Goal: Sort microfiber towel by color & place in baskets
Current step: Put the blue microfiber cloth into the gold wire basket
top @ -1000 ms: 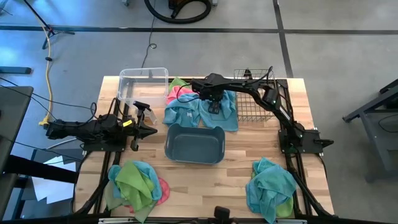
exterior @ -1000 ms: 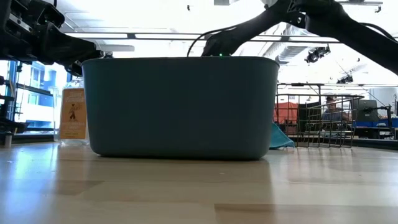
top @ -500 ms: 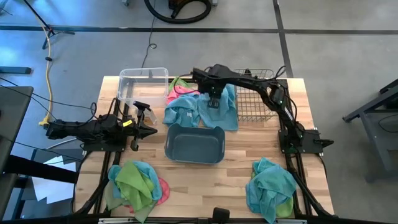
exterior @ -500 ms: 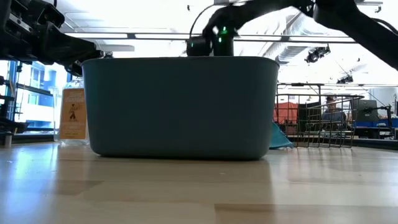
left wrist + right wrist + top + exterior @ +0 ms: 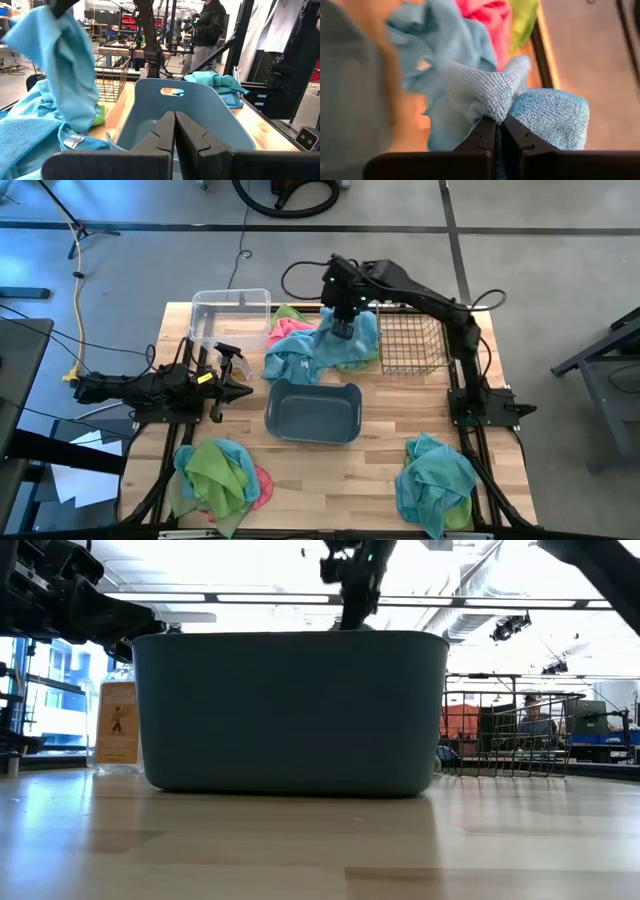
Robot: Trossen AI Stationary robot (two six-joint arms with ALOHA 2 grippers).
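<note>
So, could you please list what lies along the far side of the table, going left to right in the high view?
Clear plastic bin → pink towel → blue towel pinched in the right hand → wire-mesh basket.

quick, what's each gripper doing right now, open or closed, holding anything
Left gripper: shut, holding nothing, waiting beside the grey-blue tub.
Right gripper: shut on a light blue towel, lifted above the pile.
</note>
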